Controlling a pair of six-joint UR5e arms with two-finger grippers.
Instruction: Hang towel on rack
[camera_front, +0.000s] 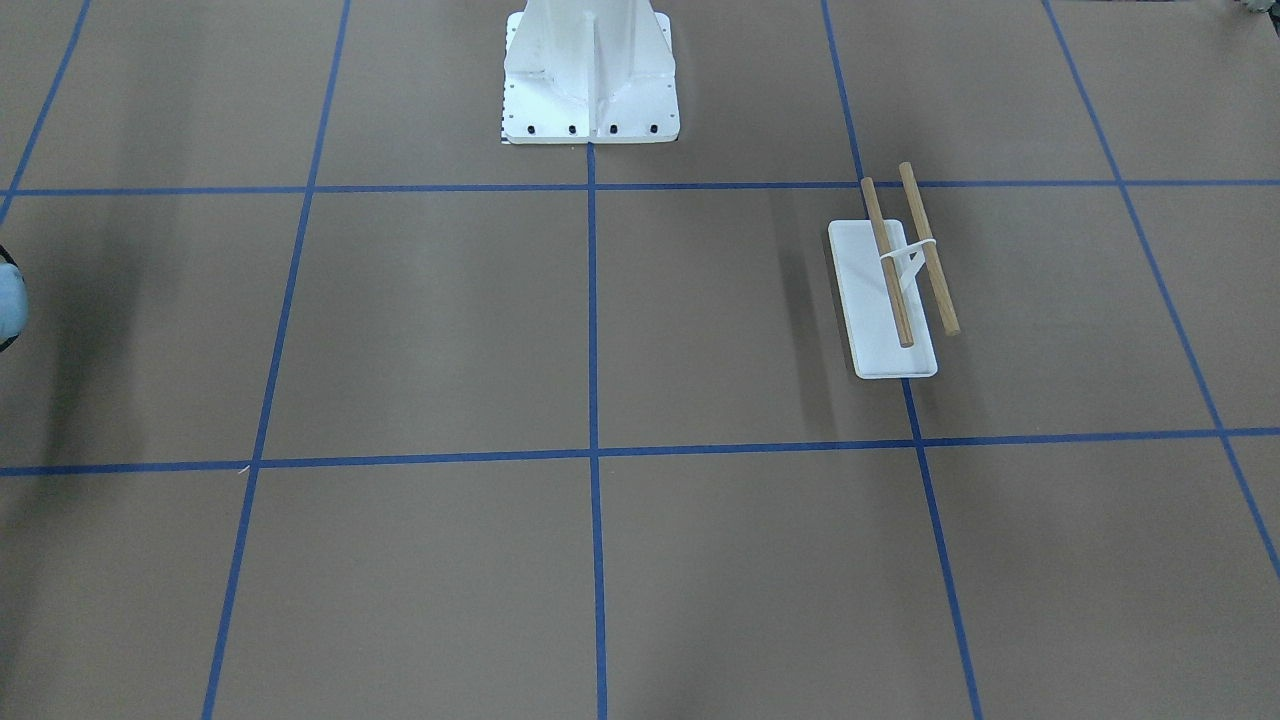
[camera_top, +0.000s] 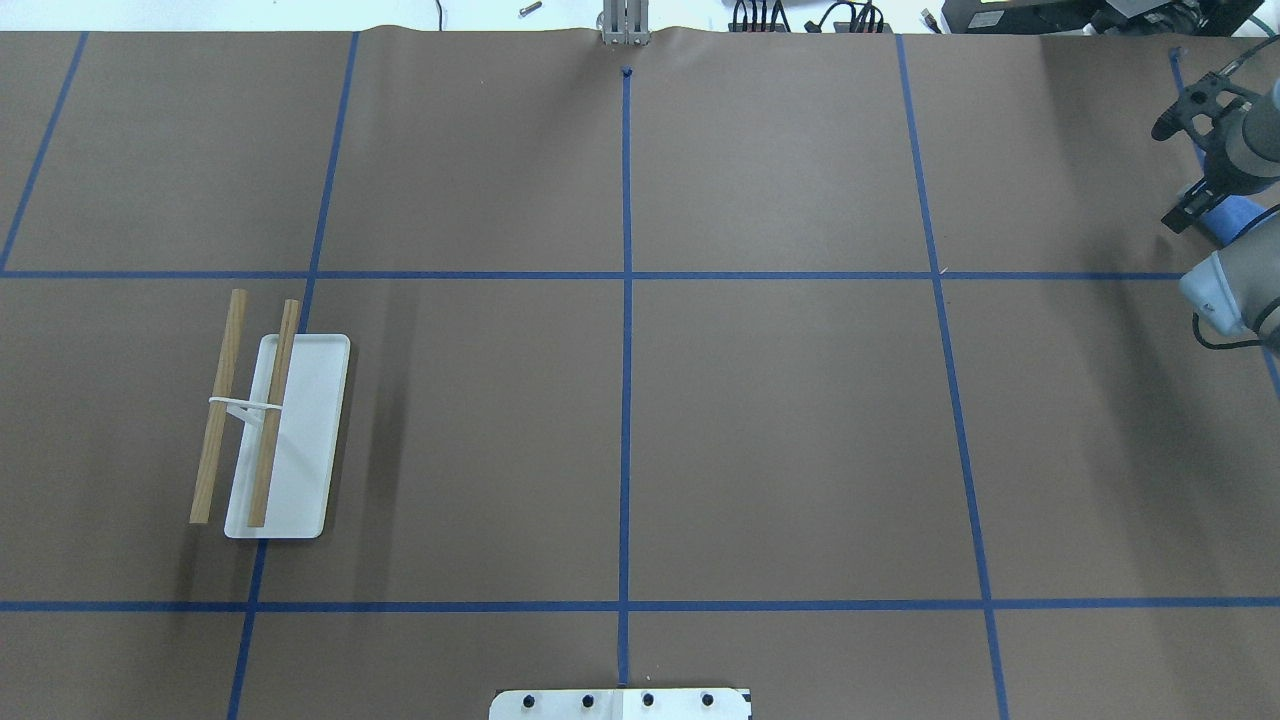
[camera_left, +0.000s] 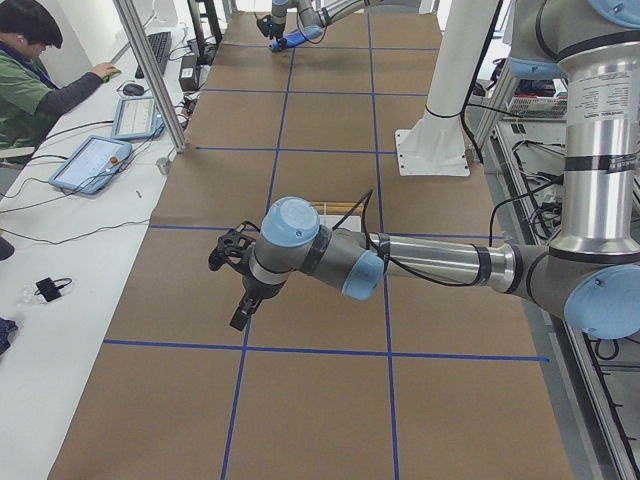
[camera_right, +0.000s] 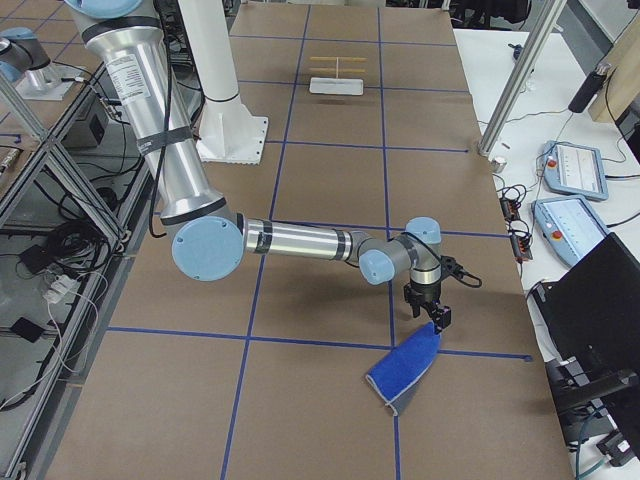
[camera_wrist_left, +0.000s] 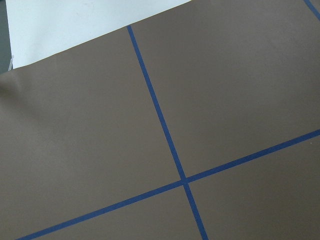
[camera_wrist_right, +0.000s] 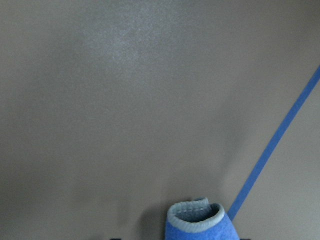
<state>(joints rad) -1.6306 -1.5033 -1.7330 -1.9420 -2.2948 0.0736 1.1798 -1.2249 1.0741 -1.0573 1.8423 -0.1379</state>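
Note:
The rack (camera_top: 290, 440) stands on the left half of the table, two wooden dowels over a white base; it also shows in the front view (camera_front: 885, 300) and far off in the right view (camera_right: 337, 75). My right gripper (camera_right: 437, 318) is at the table's far right edge, closing on a corner of the blue towel (camera_right: 405, 368), which hangs down with its lower end on the paper. The right wrist view shows a folded towel edge (camera_wrist_right: 197, 222). My left gripper (camera_left: 240, 300) hovers over the table past the rack, seen only from the side, so I cannot tell if it is open.
The big white bolted pedestal (camera_front: 590, 80) stands at the robot's side of the table. Brown paper with blue tape lines (camera_top: 625, 300) covers the table. An operator (camera_left: 30, 90) sits at a side desk with tablets (camera_left: 95, 160).

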